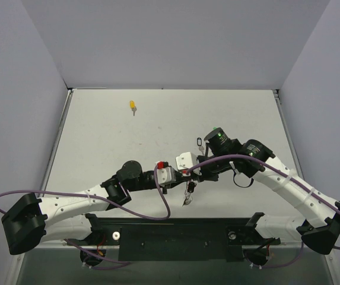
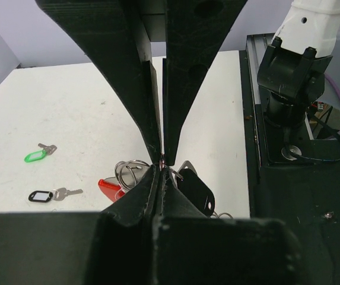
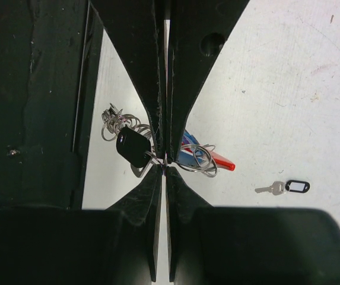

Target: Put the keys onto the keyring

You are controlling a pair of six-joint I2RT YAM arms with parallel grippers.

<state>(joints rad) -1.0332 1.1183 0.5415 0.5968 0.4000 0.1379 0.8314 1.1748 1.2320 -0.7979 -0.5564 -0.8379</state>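
Note:
Both grippers meet tip to tip above the table's near middle. My left gripper is shut on the thin silver keyring. My right gripper is shut on the same spot from the opposite side. Below them hangs a bunch: silver rings, a black-headed key and a red piece. A yellow-headed key lies far back left. A green-headed key lies on the table.
A key with a black-outlined tag lies on the table near the right arm. The black base rail runs along the near edge. Grey walls enclose the table on three sides.

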